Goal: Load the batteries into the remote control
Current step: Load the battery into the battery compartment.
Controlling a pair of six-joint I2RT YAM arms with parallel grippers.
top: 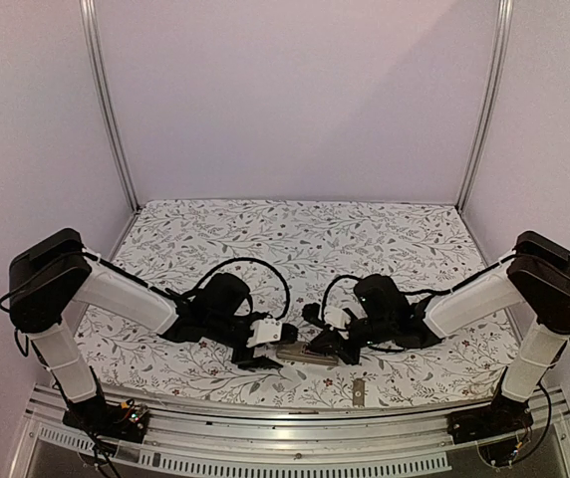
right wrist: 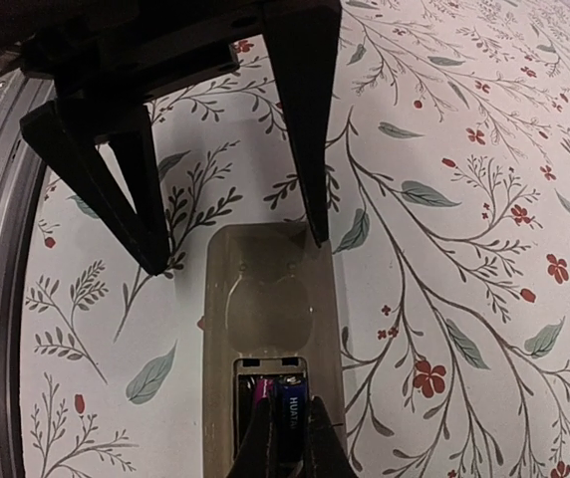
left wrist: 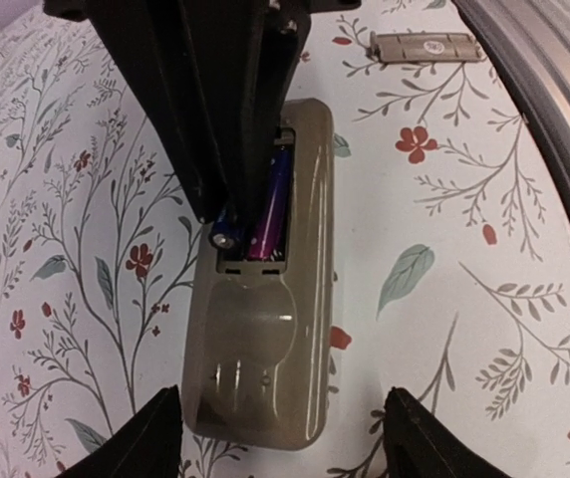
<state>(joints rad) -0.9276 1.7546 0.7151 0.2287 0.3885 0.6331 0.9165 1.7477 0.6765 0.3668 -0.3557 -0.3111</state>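
Observation:
The remote control (left wrist: 265, 329) lies back up on the floral table, its battery bay open. One magenta battery (left wrist: 268, 214) lies in the bay. My right gripper (right wrist: 292, 443) is shut on a dark blue battery (right wrist: 292, 413) and holds it in the bay beside the magenta battery (right wrist: 263, 390). My left gripper (left wrist: 290, 438) is open, with one finger on each side of the remote's other end. In the top view the remote (top: 300, 354) lies between the left gripper (top: 263, 357) and the right gripper (top: 327, 347).
The small flat grey cover piece (left wrist: 427, 46) lies on the table near the front metal rail (left wrist: 554, 110). It also shows in the top view (top: 359, 391). Enclosure walls stand at both sides and the back.

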